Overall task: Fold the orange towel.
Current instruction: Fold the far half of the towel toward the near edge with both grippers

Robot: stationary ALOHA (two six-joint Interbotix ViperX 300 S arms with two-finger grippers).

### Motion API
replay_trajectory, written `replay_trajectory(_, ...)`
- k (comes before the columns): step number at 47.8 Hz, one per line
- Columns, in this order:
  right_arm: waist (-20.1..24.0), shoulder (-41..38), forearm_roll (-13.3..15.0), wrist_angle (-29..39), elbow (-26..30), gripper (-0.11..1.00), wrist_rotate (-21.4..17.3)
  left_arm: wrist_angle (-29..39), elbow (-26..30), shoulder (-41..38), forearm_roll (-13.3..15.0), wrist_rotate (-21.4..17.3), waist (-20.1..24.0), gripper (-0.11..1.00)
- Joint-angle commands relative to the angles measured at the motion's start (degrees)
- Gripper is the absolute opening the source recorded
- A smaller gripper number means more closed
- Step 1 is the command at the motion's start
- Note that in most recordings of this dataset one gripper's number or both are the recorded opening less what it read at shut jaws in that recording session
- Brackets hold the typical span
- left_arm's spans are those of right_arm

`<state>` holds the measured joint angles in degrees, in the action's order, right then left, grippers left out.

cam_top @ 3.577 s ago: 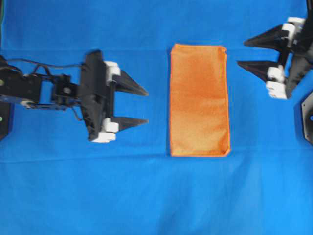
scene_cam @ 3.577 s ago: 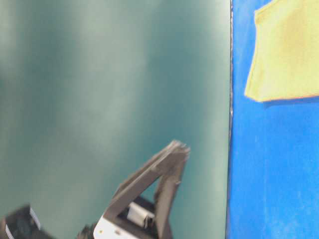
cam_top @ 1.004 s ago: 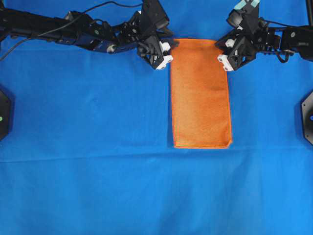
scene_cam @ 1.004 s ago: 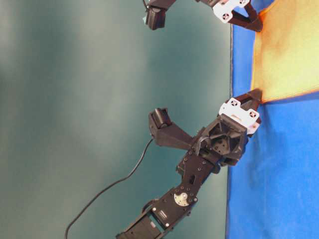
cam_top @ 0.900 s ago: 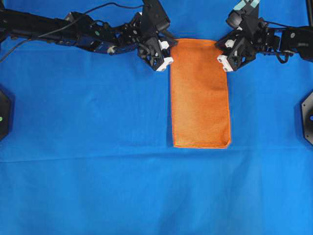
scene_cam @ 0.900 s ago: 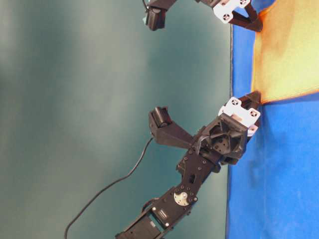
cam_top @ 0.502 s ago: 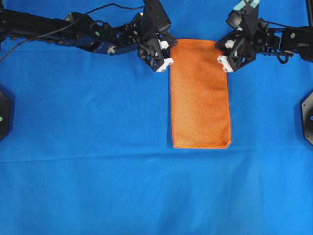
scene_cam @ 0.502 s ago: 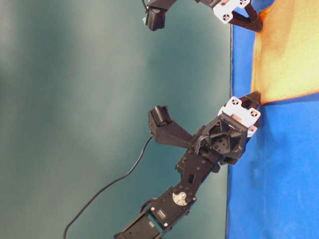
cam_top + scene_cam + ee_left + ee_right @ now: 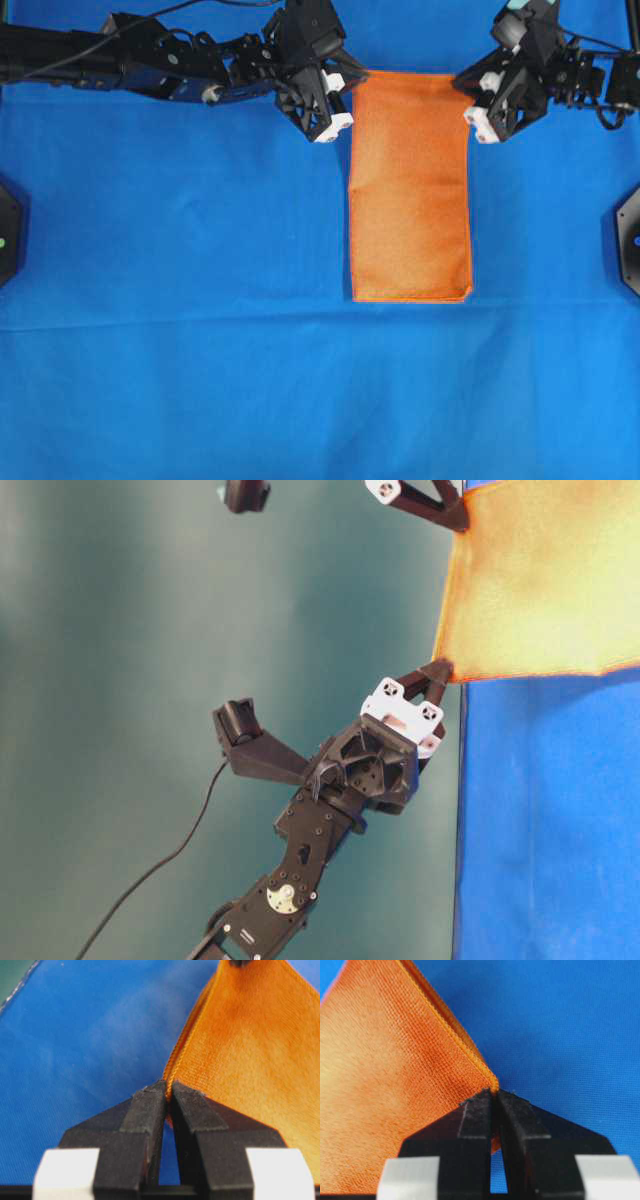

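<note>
I've got the left tool [image 9: 343, 98] and right tool [image 9: 468, 92] each clamped on a far towel [image 9: 410, 190] corner; the far hem is lifted, hiding the desk [image 9: 200, 300] beneath.

The folded orange microfibre towel [image 9: 410, 190] is spread between the left gripper [image 9: 345, 92] and the right gripper [image 9: 468, 88], on the large blue cloth [image 9: 200, 300] below both.

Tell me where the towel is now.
Overhead, the towel lies right of centre on the blue cloth, its top corners pinched by the left gripper and right gripper.
</note>
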<state>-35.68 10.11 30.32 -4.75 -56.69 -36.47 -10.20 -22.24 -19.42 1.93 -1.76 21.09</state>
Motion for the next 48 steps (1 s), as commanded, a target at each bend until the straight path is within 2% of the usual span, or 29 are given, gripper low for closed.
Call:
replay_trajectory(1, 0.3, 1.5, 0.0, 0.1, 0.2, 0.05, -0.2, -0.2, 0.2, 2.3, -0.2, -0.1, -0.5, 0.02)
replay_trajectory(9, 1.9, 2.3, 0.0, 0.2, 0.1, 0.05, -0.4, -0.1, -0.5, 3.2, -0.2, -0.1, -1.9, 0.02)
replay_trajectory(17, 5.8, 5.4, -0.1, 1.8, -0.9, 0.05, -1.3, 0.4, -1.5, 4.8, -0.2, -0.3, -4.1, 0.02)
replay_trajectory(26, 13.3, 10.3, -1.6, 6.5, -3.0, 0.05, -3.1, 2.7, -2.9, 7.0, -0.2, -0.3, -8.3, 0.02)
replay_trajectory(32, 19.1, 12.1, -2.5, 8.4, -4.5, 0.05, -5.5, 4.5, -3.6, 7.2, -0.2, -0.2, -12.0, 0.02)
replay_trajectory(39, 26.3, 12.2, -3.3, 10.4, -4.9, 0.05, -8.6, 6.5, -4.0, 7.1, -0.2, 0.0, -16.6, 0.02)
replay_trajectory(48, 32.3, 10.0, -3.5, 11.3, -4.7, 0.05, -11.5, 7.4, -4.2, 6.2, -0.2, 0.6, -21.2, 0.02)
